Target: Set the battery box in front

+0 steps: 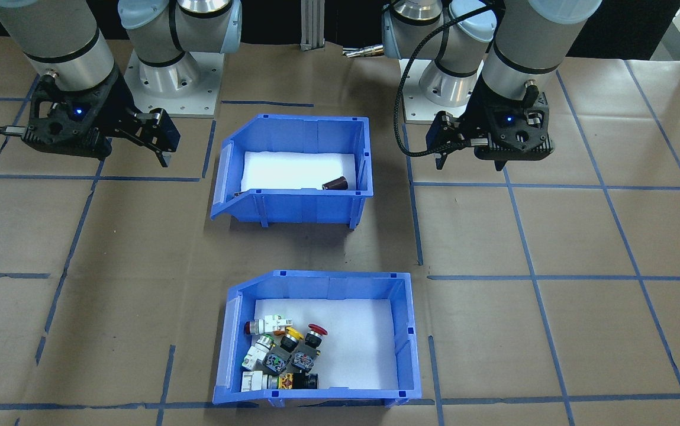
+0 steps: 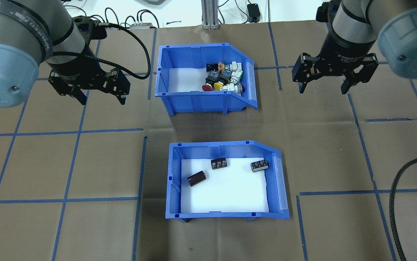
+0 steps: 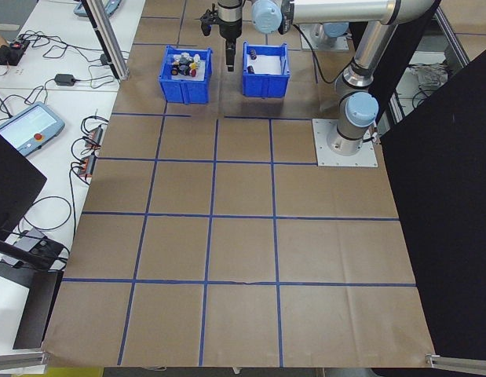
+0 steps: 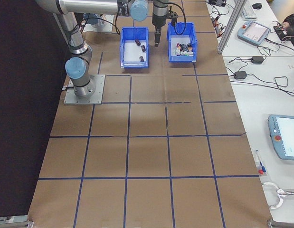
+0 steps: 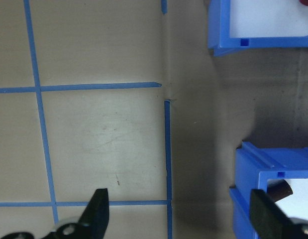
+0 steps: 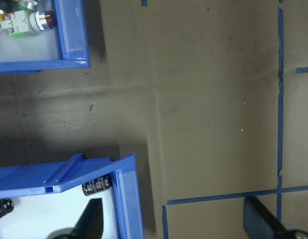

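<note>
The battery box [image 2: 226, 144] is a blue bin with a white foam liner, standing on the robot's side of the table. Three dark cells lie in it [image 2: 197, 178], [image 2: 219, 163], [image 2: 259, 165]. From the front its long wall [image 1: 292, 207] hides all but one cell [image 1: 335, 184]. My left gripper [image 2: 102, 101] hangs open above bare paper, left of both bins. My right gripper [image 2: 322, 90] hangs open to their right. Neither touches anything. The left wrist view shows the box's corner [image 5: 273, 169]. In the right wrist view its open-front corner [image 6: 126, 194] appears.
A twin blue bin [image 2: 201, 98] with colourful push-button switches [image 2: 223, 76] stands beyond the battery box, on the far side from the robot. Brown paper with a blue tape grid [image 2: 70, 166] covers the table. Tablets and cables [image 4: 253, 33] lie past the table's edge.
</note>
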Robot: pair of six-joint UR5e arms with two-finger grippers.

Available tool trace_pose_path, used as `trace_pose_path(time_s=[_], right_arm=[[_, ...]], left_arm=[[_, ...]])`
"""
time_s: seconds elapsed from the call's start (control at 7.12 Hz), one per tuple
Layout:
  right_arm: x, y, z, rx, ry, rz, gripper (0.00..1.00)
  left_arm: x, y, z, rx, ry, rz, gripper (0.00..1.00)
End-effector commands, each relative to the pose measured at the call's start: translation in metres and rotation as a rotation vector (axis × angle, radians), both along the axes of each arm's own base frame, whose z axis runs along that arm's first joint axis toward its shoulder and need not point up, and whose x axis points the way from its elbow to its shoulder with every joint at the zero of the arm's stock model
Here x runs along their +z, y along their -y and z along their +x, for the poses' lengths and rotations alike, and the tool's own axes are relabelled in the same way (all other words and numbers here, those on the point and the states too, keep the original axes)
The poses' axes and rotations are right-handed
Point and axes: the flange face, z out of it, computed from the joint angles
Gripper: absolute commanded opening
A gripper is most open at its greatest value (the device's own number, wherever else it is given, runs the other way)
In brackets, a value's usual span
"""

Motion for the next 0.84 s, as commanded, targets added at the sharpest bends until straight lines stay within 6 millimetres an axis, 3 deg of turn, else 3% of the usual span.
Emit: trace_pose_path(time_s=[0.0,0.7], right_arm=[[-0.0008,0.0004,0.0,0.0,0.0,0.002,1.0],[0.0014,-0.0003,0.0008,-0.002,0.008,-0.003,1.0]], left_arm=[[-0.0054,0.0058,-0.0013,0.002,-0.005,0.01,1.0],[-0.0106,0.0086,-0.0034,0.014,-0.011,0.013,1.0]])
